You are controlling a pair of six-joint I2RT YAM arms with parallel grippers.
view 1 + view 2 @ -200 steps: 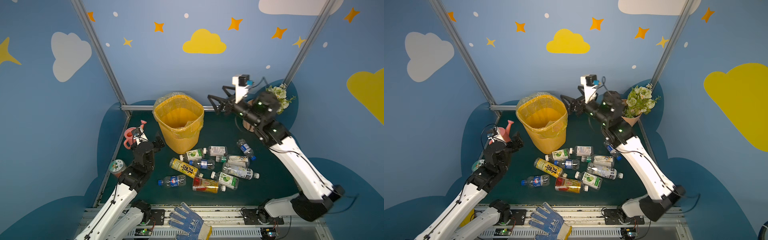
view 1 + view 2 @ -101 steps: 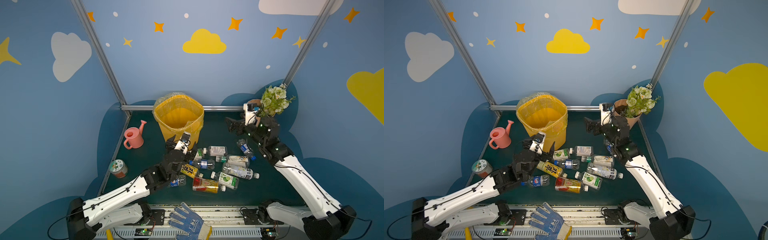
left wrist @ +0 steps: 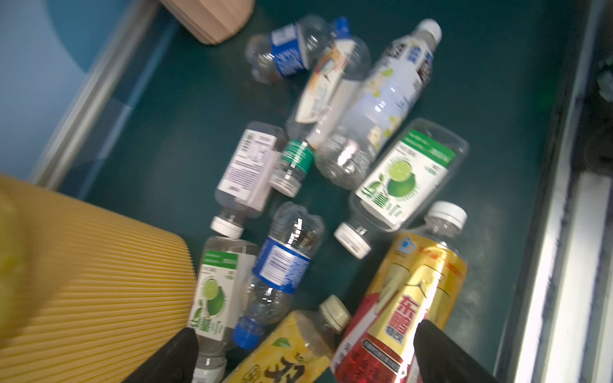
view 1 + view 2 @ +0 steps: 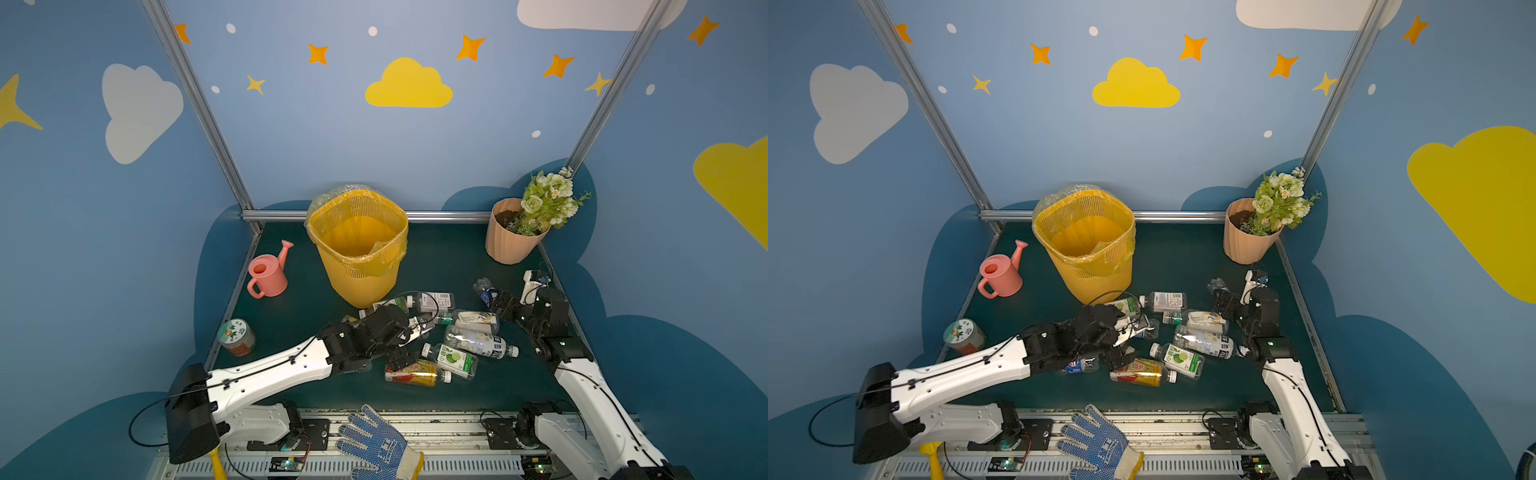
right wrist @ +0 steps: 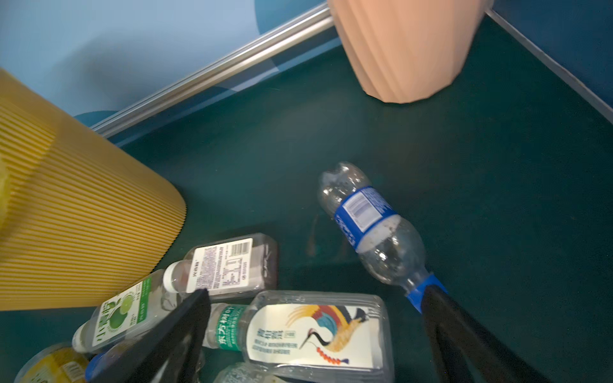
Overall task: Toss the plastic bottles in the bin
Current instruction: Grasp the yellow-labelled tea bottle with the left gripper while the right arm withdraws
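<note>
Finding one: my left tool (image 3: 305, 331) has its jaws spread wide above the near-left part of a heap of small clear plastic bottles (image 4: 478, 343). In the left wrist view a yellow-labelled bottle (image 3: 285, 345) and a red-and-gold-labelled bottle (image 3: 408, 298) lie between its fingers. Neither is gripped.

Finding two: my right tool (image 5: 316, 293) is likewise wide open, low over the heap's far-right side. One finger sits at the blue cap of a blue-labelled bottle (image 5: 368, 225). I cannot tell whether they touch.

Finding three: the heap lies on the dark green desk (image 4: 436, 257), from the foot of the bin toward the near edge. The tall yellow ribbed mesh plastic bin (image 4: 361, 286), lined with a thin bag, stands upright at the middle of the far edge.

Other items: a peach ribbed flower pot (image 4: 509, 245) is in the far right corner. A pink watering can (image 4: 266, 276) and a squat round jar (image 4: 235, 336) are along the left edge.
</note>
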